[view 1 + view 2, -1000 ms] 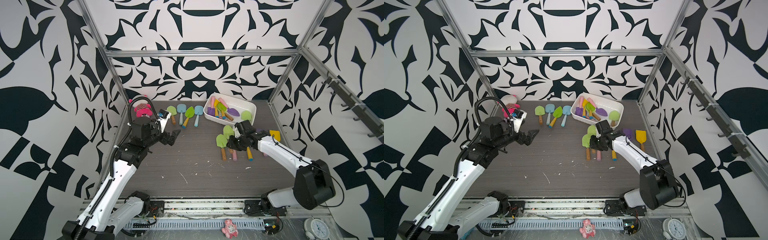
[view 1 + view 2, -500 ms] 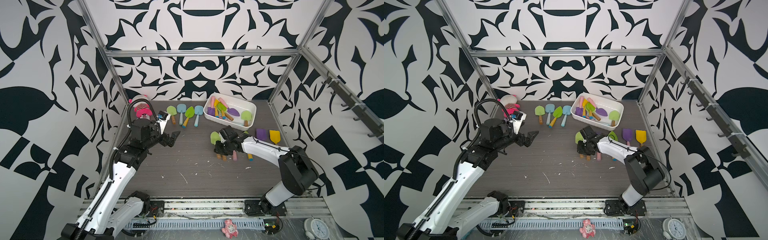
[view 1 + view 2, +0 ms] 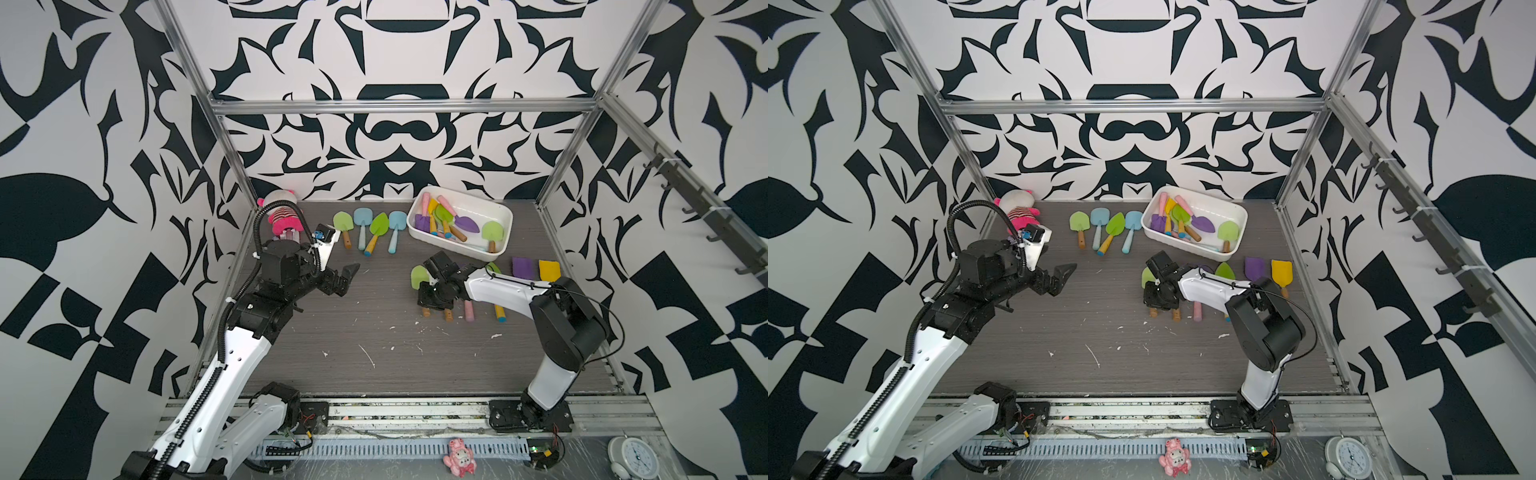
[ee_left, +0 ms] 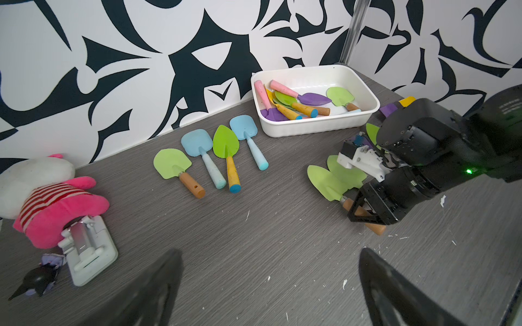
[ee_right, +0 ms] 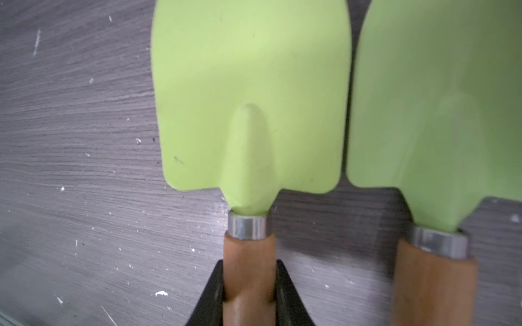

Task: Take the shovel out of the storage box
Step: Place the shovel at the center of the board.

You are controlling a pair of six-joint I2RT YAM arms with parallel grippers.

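Grey table (image 3: pixel 374 340), black-and-white walls (image 3: pixel 395 137). In both top views the right gripper (image 3: pixel 430 303) is low near the box (image 3: pixel 451 242), and the green shovel (image 3: pixel 417 276) is outside it. The left gripper (image 3: pixel 348 279) hangs wide open, empty. From the left wrist, more shovels (image 4: pixel 299 104) lie in the box. From the right wrist, jaws pinch the wooden handle (image 5: pixel 248 271) — blade (image 5: pixel 248 93) just beside a second shovel (image 5: pixel 437 113). Looks like the put-down step — next, let go and lift away.

4 shovels (image 3: pixel 379 224) left of storage box (image 3: pixel 486 214); plush toy (image 3: pixel 284 216) further left
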